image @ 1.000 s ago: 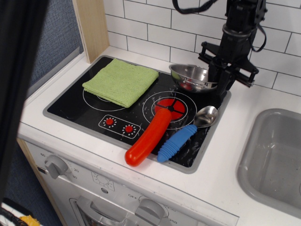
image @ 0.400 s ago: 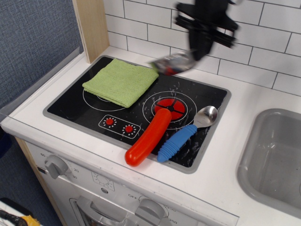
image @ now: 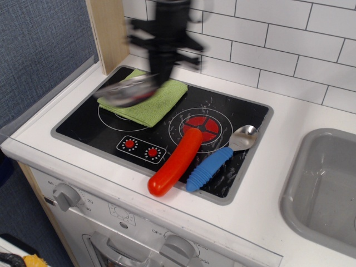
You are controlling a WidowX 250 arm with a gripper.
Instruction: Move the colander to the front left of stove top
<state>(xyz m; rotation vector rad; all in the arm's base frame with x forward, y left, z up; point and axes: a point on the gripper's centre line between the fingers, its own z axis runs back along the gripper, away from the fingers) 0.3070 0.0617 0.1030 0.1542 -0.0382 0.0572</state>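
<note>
- My gripper is motion-blurred, jaws apparently pinching the colander by its rim, carried above the green cloth.
- I risk snagging that cloth if I lower here.
- Bare stove top at front left; edge close.

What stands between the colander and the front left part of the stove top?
The blurred colander hangs from the gripper above the green cloth, which covers the back left burner. In front of the cloth, the stove top looks bare, so nothing visible blocks that corner.
</note>
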